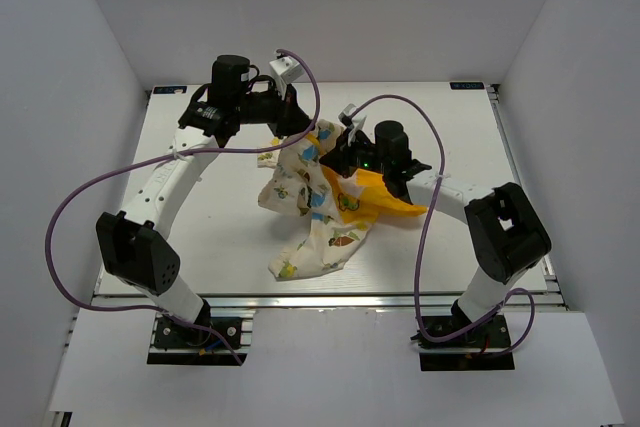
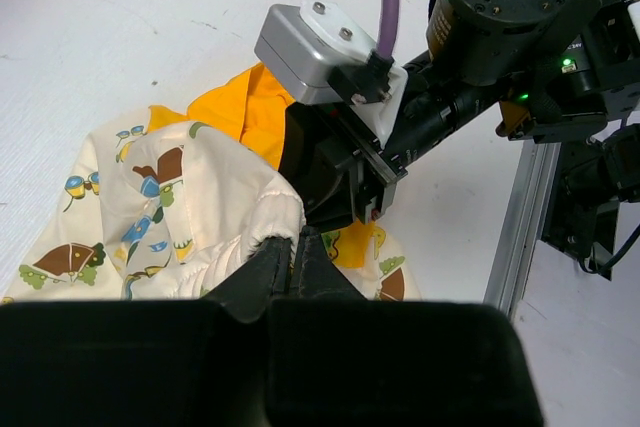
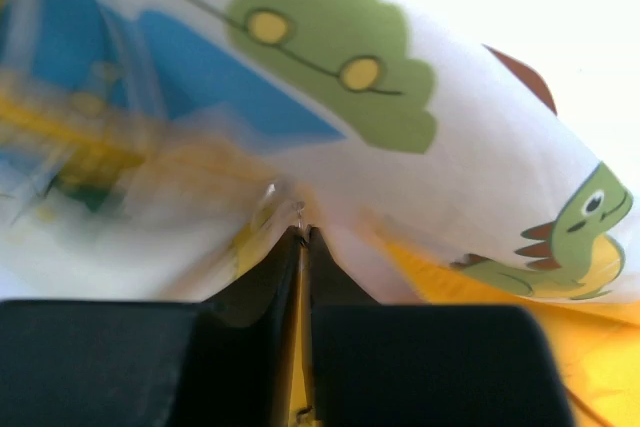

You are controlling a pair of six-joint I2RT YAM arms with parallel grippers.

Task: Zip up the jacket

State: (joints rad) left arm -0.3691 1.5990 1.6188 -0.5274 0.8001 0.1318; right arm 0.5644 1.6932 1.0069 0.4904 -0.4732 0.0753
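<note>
1. Top external: jacket (image 1: 312, 209) is crumpled at mid-table. Its upper end is lifted at 12 o'clock where both arms meet, and the tail trails toward 7 o'clock.
2. Yellow lining (image 1: 385, 197) spills out toward 3 o'clock.
3. Left gripper (image 2: 296, 247) has its fingers pressed together, pinching a cream hem fold of the jacket.
4. Right gripper (image 3: 303, 237) is clamped on the jacket with a yellow strip between the jaws. That view is blurred, so it can't be confirmed as zipper tape.
5. Likely step: sorting out the front edges. No slider or teeth can be made out in any view.
6. To do it well, draw the two grips apart toward 9 and 3 o'clock until the edge goes taut, then lay it flat on the table (image 1: 230, 247).
7. Go slow, since thin fabric probably slips or bunches.
</note>
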